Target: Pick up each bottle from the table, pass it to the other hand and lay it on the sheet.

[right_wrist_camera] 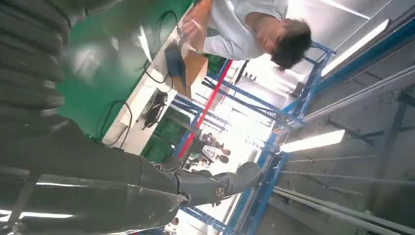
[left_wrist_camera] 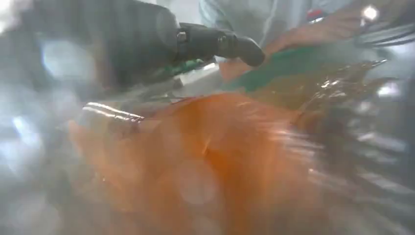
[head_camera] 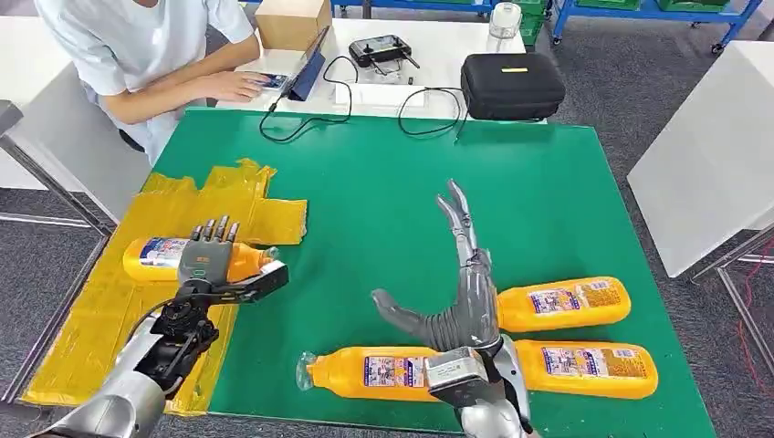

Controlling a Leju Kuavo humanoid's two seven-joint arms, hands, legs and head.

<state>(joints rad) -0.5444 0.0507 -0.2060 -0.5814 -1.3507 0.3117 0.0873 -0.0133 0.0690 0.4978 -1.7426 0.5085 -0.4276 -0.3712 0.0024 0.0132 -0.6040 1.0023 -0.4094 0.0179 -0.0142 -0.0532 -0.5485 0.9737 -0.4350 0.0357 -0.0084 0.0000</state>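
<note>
An orange bottle (head_camera: 151, 257) lies on its side on the yellow sheet (head_camera: 91, 319) at the left. My left hand (head_camera: 210, 260) hovers over its middle, fingers stretched past its far side and thumb out toward the neck. Up close, the left wrist view gives a blurred orange bottle (left_wrist_camera: 205, 161) under the thumb (left_wrist_camera: 220, 44), with a gap between them. My right hand (head_camera: 470, 292) is above the green mat (head_camera: 411, 182), spread wide and holding nothing. Three more orange bottles lie near the front edge: one (head_camera: 374, 372) left of the right wrist, two (head_camera: 564, 304) (head_camera: 589, 370) to its right.
A person (head_camera: 146, 55) sits at the back left, a hand on a phone (head_camera: 301, 68). Behind the mat are a cardboard box (head_camera: 292, 23), a controller (head_camera: 379, 47), a black case (head_camera: 511, 85) and cables (head_camera: 310, 123). A white table (head_camera: 712, 155) stands to the right.
</note>
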